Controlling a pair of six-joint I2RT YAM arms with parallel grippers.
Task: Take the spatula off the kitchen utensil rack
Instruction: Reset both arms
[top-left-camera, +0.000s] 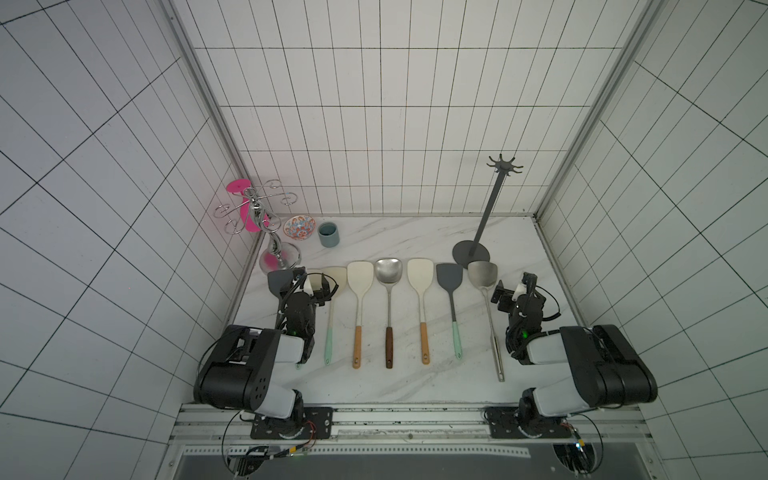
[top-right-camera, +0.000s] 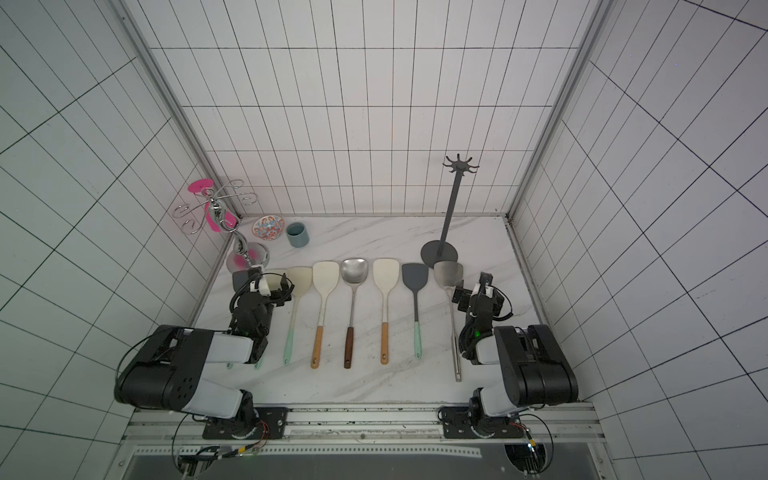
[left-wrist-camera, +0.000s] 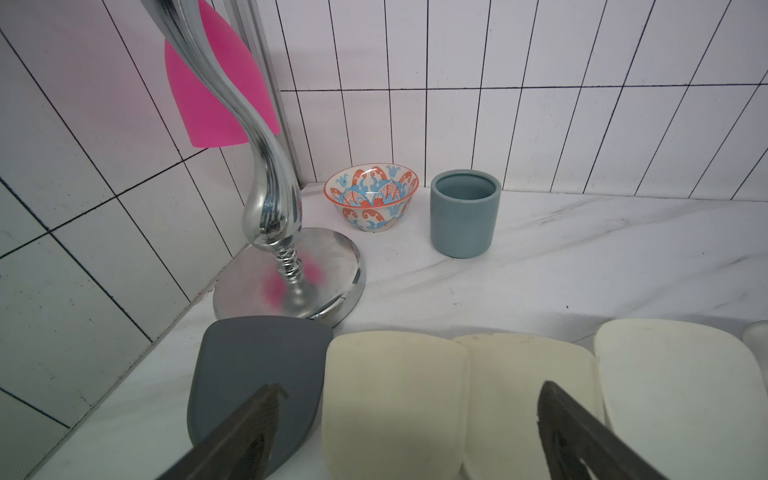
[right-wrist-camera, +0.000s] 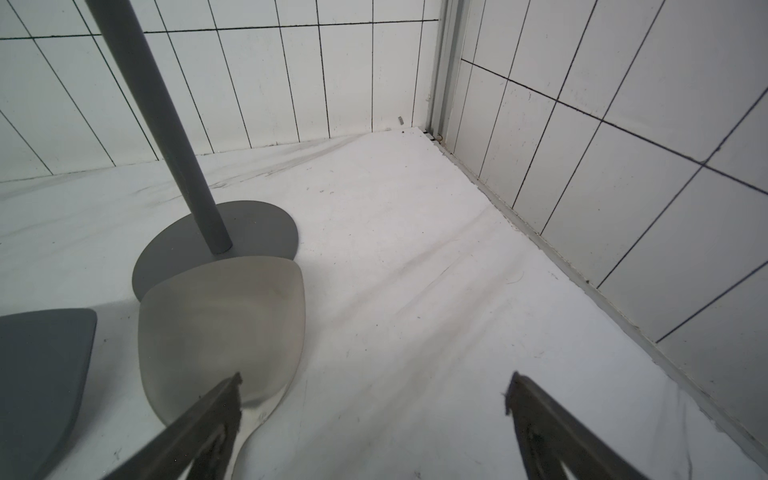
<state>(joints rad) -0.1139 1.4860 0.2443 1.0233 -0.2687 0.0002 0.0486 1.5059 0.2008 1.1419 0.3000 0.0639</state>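
Left gripper (left-wrist-camera: 411, 390) and right gripper (right-wrist-camera: 374, 390) jaws apart, empty. Ahead of right jaws: open surface (right-wrist-camera: 415, 249) to wall (right-wrist-camera: 623, 145), kitchen utensil rack (top-left-camera: 488, 208) upright.

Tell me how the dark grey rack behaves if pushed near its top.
Likely tips easily: the kitchen utensil rack is a tall thin pole on a small flat base. Probably stiff, looking like metal. The steel spatula seems to overlap its base, so sliding may nudge it.
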